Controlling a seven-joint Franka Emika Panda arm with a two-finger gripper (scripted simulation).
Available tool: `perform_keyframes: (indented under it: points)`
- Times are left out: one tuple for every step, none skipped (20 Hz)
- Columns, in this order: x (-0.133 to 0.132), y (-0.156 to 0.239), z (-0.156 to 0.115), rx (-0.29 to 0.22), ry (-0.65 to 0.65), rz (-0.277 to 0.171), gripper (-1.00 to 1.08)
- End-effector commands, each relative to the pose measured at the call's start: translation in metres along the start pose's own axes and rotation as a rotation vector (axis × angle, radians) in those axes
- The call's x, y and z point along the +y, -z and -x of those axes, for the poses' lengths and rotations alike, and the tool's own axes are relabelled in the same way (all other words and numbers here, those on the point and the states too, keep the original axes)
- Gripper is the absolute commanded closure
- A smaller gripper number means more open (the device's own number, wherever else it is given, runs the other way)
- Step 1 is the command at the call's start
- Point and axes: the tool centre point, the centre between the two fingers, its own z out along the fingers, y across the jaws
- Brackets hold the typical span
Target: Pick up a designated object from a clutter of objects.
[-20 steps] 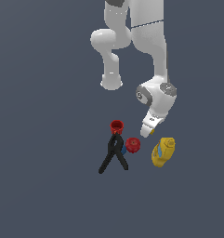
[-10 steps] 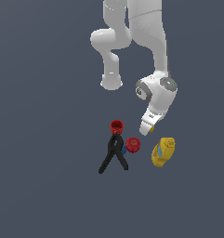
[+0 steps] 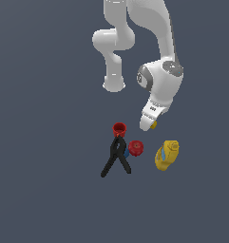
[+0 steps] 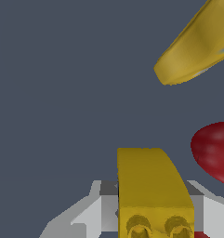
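Observation:
The tiny yellow block point(image 3: 154, 125) sits between the fingers of my gripper point(image 3: 147, 125), held above the floor and apart from the clutter. In the wrist view the block point(image 4: 150, 186) fills the gap between the two grey fingers point(image 4: 92, 211), with two round dark marks on its near face. The gripper is shut on it. The clutter lies below: the black clamp point(image 3: 117, 159), red cup point(image 3: 119, 128), red round piece point(image 3: 136, 147), small blue piece point(image 3: 126, 153) and yellow bottle point(image 3: 166, 154).
The wrist view shows the yellow bottle's end point(image 4: 197, 46) and a red rounded piece point(image 4: 215, 151) beyond the block. The arm's white base point(image 3: 114, 83) stands behind the clutter. The floor is plain dark grey.
The gripper has risen a little and shifted slightly toward the exterior view's left, carrying the yellow block up with it. The clutter has not moved.

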Motion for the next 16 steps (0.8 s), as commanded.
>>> perform_keyframes:
  points:
    - [0.008, 0.025, 0.005, 0.002, 0.001, -0.001, 1.08]
    - [0.011, 0.035, 0.007, 0.002, 0.001, -0.002, 1.08]
    - [0.015, 0.046, 0.009, 0.002, 0.001, -0.002, 1.08]
    - [0.018, 0.056, 0.011, 0.002, 0.001, -0.002, 1.08]
    - [0.021, 0.066, 0.013, 0.003, 0.001, -0.003, 1.08]
    - [0.025, 0.076, 0.015, 0.003, 0.001, -0.003, 1.08]
    - [0.028, 0.086, 0.017, 0.003, 0.002, -0.003, 1.08]
    - [0.031, 0.096, 0.019, 0.003, 0.002, -0.003, 1.08]
    - [0.034, 0.106, 0.021, 0.004, 0.002, -0.004, 1.08]
    - [0.038, 0.116, 0.023, 0.004, 0.002, -0.004, 1.08]
    - [0.041, 0.126, 0.025, 0.004, 0.002, -0.004, 1.08]
    - [0.044, 0.136, 0.027, 0.004, 0.002, -0.004, 1.08]
    - [0.048, 0.145, 0.029, 0.004, 0.002, -0.004, 1.08]
    - [0.051, 0.155, 0.031, 0.004, 0.002, -0.004, 1.08]
    - [0.055, 0.165, 0.033, 0.004, 0.002, -0.004, 1.08]
    - [0.058, 0.175, 0.035, 0.004, 0.002, -0.004, 1.08]
